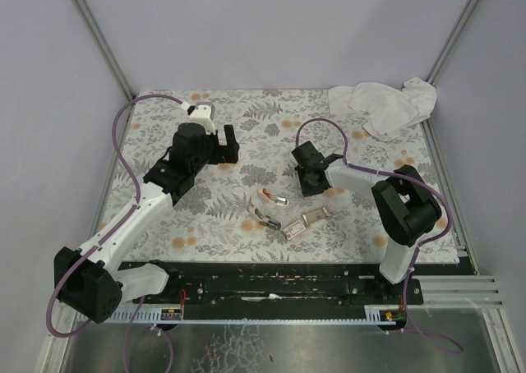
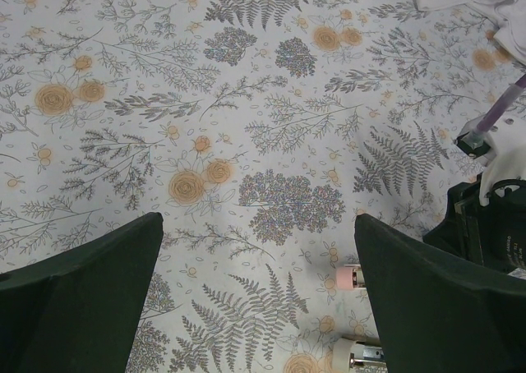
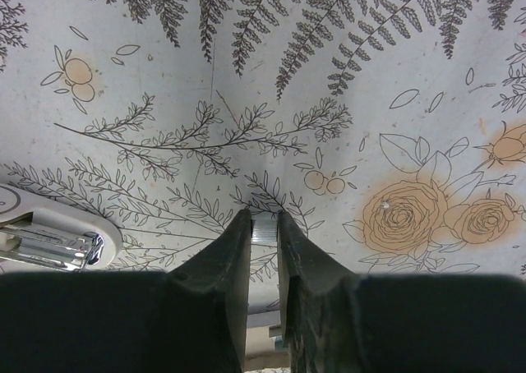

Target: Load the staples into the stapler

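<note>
Left arm reaches out over the floral table cover (image 1: 214,233); left gripper (image 1: 228,147) hangs above the far left part of it, jaws spread as wide as they go, nothing between them; its wrist view shows mostly printed ferns and roses between the two dark fingers (image 2: 90,291), with small pink-and-silver items by the right one.

Right arm is bent back toward the table's middle; right gripper (image 1: 306,180) points down just beyond the small items. In its wrist view the jaws are nearly together, only a narrow slot left; a silvery strip (image 3: 265,230), ribbed and small, fills that slot at the tips and looks pinched from both sides; cannot tell whether it is lifted or resting on the cover.

Stapler (image 1: 272,197), pink with a bright metal end, lies just left of the right gripper; a second pink-and-silver piece (image 1: 265,220) lies close in front of it; cannot tell whether the two are joined. The right wrist view catches a pale shell and a shiny channel at its left edge (image 3: 49,237).

Staple box (image 1: 308,223), pink and maroon, lies flat on the cover near the front, just right of the second piece, in front of the right gripper and apart from it.

White cloth (image 1: 386,103) is bunched in the far right corner, well apart from the rest.
</note>
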You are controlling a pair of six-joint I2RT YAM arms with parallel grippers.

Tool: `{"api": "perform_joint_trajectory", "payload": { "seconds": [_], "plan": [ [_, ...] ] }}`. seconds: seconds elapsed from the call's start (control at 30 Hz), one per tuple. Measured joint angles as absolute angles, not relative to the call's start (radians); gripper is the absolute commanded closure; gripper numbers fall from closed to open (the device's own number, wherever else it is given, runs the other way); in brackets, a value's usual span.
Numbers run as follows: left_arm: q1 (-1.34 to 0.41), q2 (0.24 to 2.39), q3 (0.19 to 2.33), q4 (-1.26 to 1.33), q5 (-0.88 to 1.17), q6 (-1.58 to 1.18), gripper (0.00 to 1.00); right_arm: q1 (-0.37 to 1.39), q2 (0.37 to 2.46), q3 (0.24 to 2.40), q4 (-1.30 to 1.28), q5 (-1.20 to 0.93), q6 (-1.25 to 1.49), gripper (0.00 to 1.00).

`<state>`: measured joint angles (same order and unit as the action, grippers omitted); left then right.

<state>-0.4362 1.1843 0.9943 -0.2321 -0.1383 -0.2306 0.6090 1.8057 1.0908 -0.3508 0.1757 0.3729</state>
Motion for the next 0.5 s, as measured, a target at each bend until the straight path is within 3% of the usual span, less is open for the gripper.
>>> {"api": "perform_joint_trajectory", "payload": {
  "seconds": [0.17, 0.5],
  "plan": [
    [-0.436, 1.184, 0.993, -0.232, -0.138, -0.231, 0.0, 0.609, 1.781, 1.084, -0.344, 0.147, 0.353, 0.8],
    [-0.436, 1.184, 0.99, -0.232, -0.137, -0.231, 0.0, 0.651, 1.506, 0.95, -0.218, -0.125, 0.267, 0.79]
  ]
}}
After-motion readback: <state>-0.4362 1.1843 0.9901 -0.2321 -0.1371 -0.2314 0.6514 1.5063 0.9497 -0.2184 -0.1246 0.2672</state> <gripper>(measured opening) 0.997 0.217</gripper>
